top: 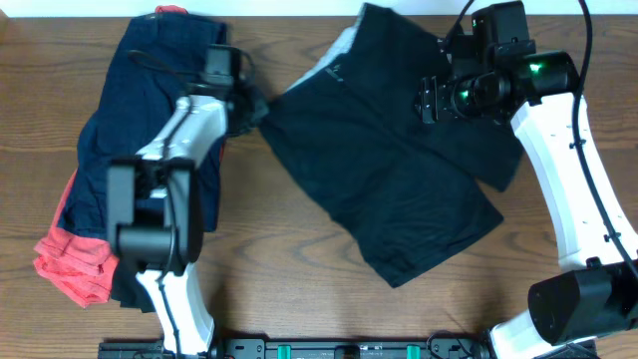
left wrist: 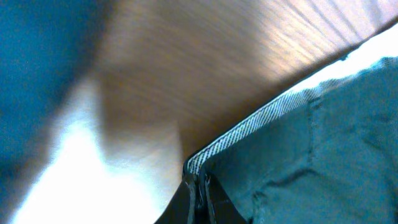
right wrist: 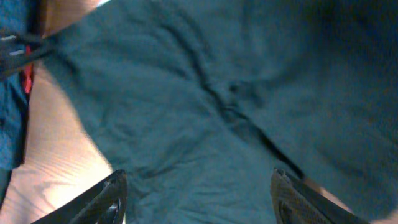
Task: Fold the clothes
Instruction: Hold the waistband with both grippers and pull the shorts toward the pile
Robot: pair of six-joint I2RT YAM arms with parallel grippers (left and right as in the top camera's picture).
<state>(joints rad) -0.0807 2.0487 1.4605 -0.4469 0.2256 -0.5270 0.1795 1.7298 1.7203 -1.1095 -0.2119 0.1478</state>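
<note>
The black shorts (top: 399, 170) lie spread flat across the middle and right of the wooden table, with a pale grey waistband (top: 341, 52) at the top. My left gripper (top: 261, 112) is shut on their left corner. In the left wrist view its jaws (left wrist: 200, 186) pinch a striped hem edge of the shorts (left wrist: 311, 155). My right gripper (top: 431, 100) hovers over the upper right part of the shorts. Its fingers (right wrist: 107, 200) stand wide apart over the dark fabric (right wrist: 205, 93), with nothing between them.
Navy shorts (top: 130, 120) lie crumpled at the far left under my left arm, and a red-orange piece (top: 75, 264) sticks out at their near end. Bare wood (top: 299, 269) shows in front of the black shorts.
</note>
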